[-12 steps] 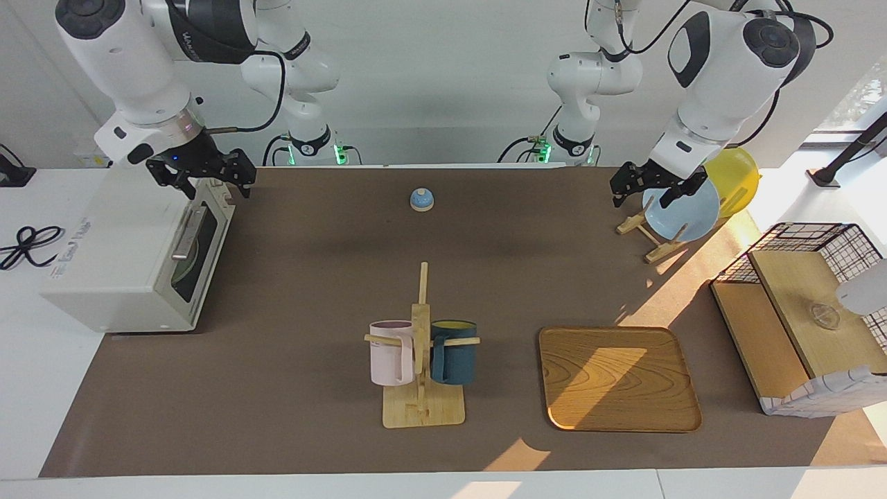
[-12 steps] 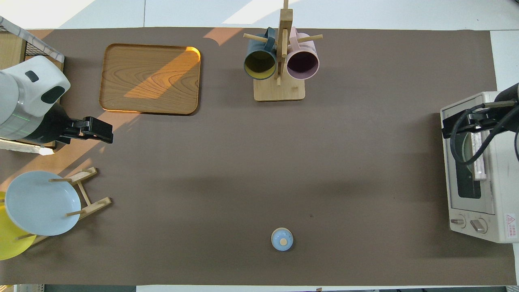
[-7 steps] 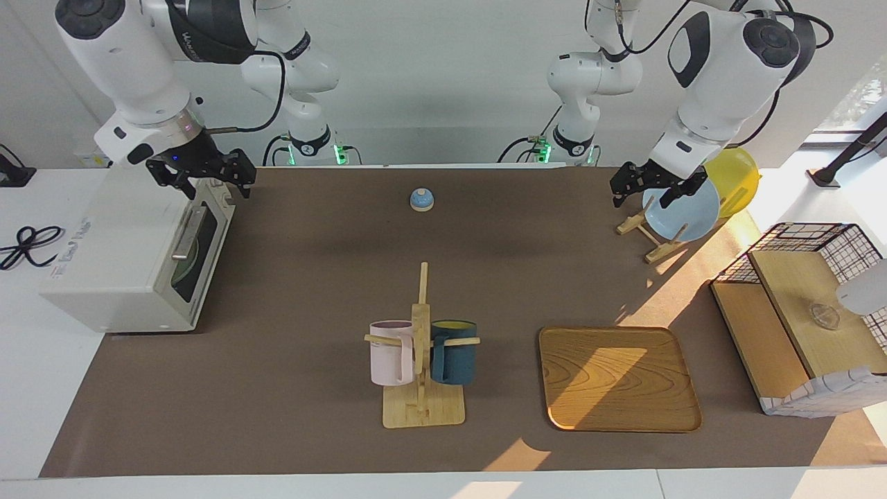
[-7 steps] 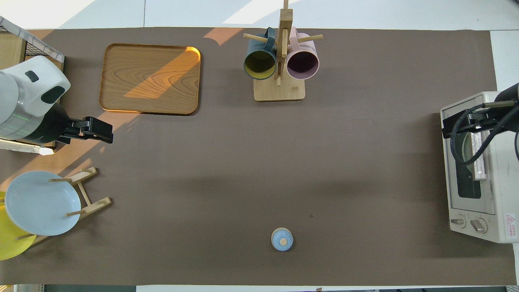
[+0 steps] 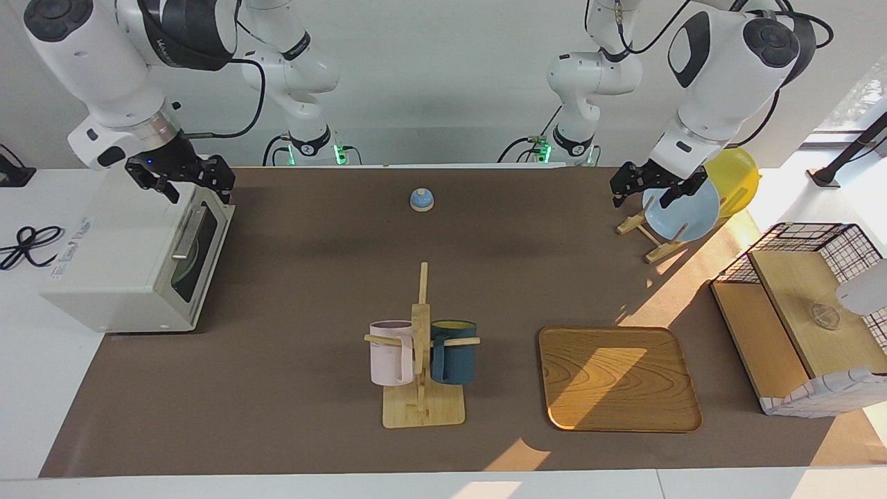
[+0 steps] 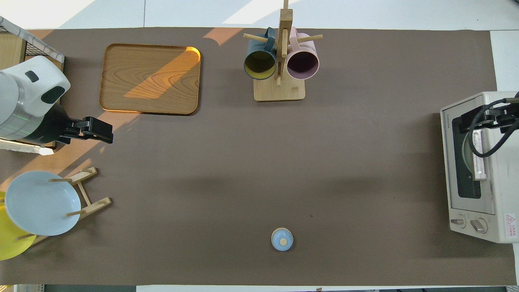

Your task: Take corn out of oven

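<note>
The white oven (image 5: 125, 256) (image 6: 492, 194) stands at the right arm's end of the table. Its dark glass door is shut and the silver handle (image 5: 186, 234) lies across the door. The corn is hidden. My right gripper (image 5: 186, 186) (image 6: 492, 119) hangs open over the oven's top edge and holds nothing. At the other end of the table my left gripper (image 5: 641, 197) (image 6: 99, 134) waits open and holds nothing. It hangs over the mat between the plate rack and the wooden tray.
A small blue bell (image 5: 421, 199) sits mid-table near the robots. A wooden mug rack (image 5: 421, 360) with two mugs and a wooden tray (image 5: 618, 378) lie farther out. A blue plate (image 5: 682, 211), a yellow plate (image 5: 734, 177) and a wire basket (image 5: 811, 242) crowd the left arm's end.
My right gripper has drawn back from over the oven door's upper edge to over the oven's top, still open. The left arm has not moved.
</note>
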Controlling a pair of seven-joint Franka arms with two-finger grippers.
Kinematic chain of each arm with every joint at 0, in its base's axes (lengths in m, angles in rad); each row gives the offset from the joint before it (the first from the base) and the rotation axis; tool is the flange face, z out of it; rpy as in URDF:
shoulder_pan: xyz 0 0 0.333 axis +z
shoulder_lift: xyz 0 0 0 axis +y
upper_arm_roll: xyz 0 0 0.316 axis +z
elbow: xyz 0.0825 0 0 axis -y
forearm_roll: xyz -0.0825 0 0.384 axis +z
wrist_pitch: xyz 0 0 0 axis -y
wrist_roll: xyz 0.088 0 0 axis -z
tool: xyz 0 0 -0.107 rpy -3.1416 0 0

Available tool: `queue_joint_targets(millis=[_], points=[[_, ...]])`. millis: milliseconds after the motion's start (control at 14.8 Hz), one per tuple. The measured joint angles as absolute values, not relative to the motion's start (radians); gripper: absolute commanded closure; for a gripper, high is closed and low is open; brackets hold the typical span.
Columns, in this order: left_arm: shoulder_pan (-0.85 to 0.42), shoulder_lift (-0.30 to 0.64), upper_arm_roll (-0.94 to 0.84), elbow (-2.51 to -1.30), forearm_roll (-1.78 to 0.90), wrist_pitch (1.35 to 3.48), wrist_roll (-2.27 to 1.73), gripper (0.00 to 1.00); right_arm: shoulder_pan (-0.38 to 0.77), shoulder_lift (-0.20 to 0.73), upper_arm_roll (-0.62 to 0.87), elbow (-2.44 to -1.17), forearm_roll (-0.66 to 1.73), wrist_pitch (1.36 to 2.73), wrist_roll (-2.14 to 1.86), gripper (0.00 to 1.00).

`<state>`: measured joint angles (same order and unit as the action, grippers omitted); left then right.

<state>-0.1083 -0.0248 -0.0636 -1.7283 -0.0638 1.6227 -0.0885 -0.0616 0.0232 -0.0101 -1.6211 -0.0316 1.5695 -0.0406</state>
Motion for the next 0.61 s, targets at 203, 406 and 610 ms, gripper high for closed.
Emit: queue_joint_targets(millis=[203,406,610], points=[[-0.108,-0.025,-0.064,-1.728,-0.064,1.623,-0.088,0.00,-0.062,-0.008,-0.010,-1.744,-0.032,1.681,-0.044,1.00],[-0.108,-0.025,-0.064,-1.728,-0.064,1.623,-0.088,0.00,-0.068,-0.036,-0.011,-1.859,-0.085,1.760,-0.046,1.00],[-0.108,-0.025,-0.064,-1.728,-0.064,1.623,-0.088,0.00,-0.098,-0.037,-0.012,-1.891,-0.132,1.774,-0.080,1.00]])
